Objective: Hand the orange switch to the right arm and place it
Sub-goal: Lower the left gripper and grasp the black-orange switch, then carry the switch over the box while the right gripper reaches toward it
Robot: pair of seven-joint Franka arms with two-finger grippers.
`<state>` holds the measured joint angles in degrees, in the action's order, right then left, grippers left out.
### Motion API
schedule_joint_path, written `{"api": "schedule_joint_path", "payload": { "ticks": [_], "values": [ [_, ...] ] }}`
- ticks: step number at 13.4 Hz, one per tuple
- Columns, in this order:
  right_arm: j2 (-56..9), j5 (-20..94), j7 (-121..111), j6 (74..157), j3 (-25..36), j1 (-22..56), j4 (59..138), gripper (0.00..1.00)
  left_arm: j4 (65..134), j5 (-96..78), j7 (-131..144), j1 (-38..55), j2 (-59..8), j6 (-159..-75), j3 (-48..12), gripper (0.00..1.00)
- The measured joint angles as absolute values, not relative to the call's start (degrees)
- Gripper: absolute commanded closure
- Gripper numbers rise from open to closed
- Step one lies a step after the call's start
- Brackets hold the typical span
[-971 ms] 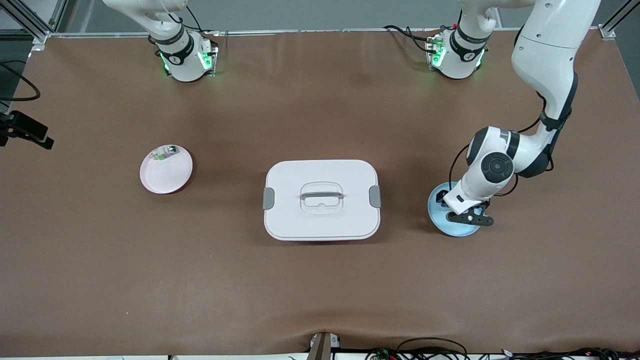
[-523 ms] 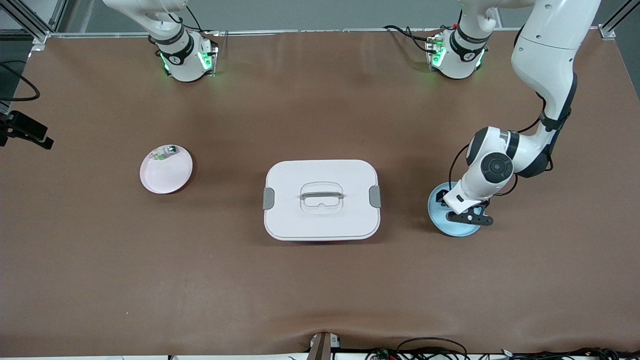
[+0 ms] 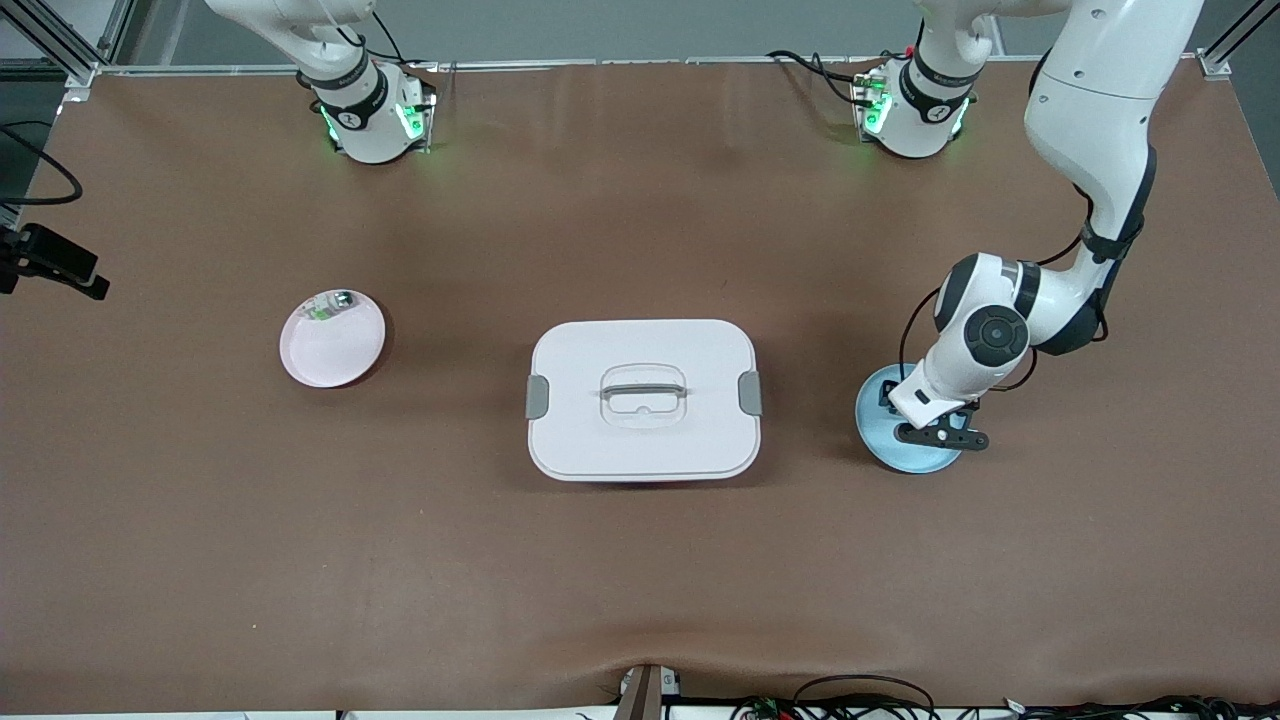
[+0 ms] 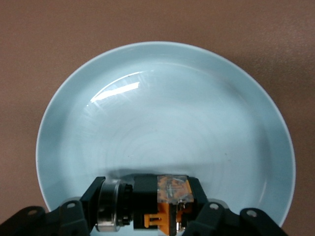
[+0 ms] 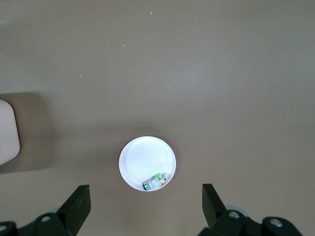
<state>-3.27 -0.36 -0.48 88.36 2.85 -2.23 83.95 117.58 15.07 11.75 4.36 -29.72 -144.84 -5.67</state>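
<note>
- Pale blue, glossy and round, the blue plate (image 4: pixel 162 88) serves as our landmark; in the front view it (image 3: pixel 885 452) lies on the brown table (image 3: pixel 640 580) toward the left arm's end.
- We see the left gripper (image 4: pixel 157 216) low over the blue plate, its fingers (image 4: pixel 93 196) clamped on the orange switch (image 4: pixel 170 199), one on either side of it.
- The orange switch, a small black block with a bright orange face and a silvery ring at one end, sits just above or on the plate's surface inside the rim; we cannot tell whether it touches the plate.
- In the front view the left gripper (image 3: pixel 938 432) covers the switch, over the part of the blue plate toward the left arm's end of the table.
- The white lidded box (image 3: pixel 643 399), with grey latches and a handle on top, stands beside the blue plate, toward the right arm's end.
- The pink plate (image 3: pixel 330 345) lies well apart from the blue plate, past the box toward the right arm's end; it carries a small pale part with a green bit (image 3: pixel 328 305).
- The right arm waits: the right gripper (image 5: pixel 147 211) hangs high over the pink plate (image 5: pixel 145 160), well apart from the blue plate, with its fingers (image 5: pixel 78 201) spread wide and holding nothing.
</note>
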Motion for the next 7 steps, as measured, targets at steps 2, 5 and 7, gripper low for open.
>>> {"api": "schedule_joint_path", "payload": {
  "ticks": [2,5,7],
  "values": [
    [-3.31,-0.36,-0.48,88.15,2.85,-2.23,83.96,0.0,117.57,15.07,12.23,4.35,-29.71,-144.84,-5.67,0.71],
    [-3.37,-0.36,-0.48,88.1,2.83,-2.2,84.0,0.0,117.19,15.07,16.7,4.31,-29.17,-144.75,-5.66,0.72],
    [-3.38,-0.36,-0.48,88.1,2.84,-2.21,84.0,0.0,116.57,14.92,19.57,4.32,-27.06,-142.7,-5.77,0.72]
  ]
}}
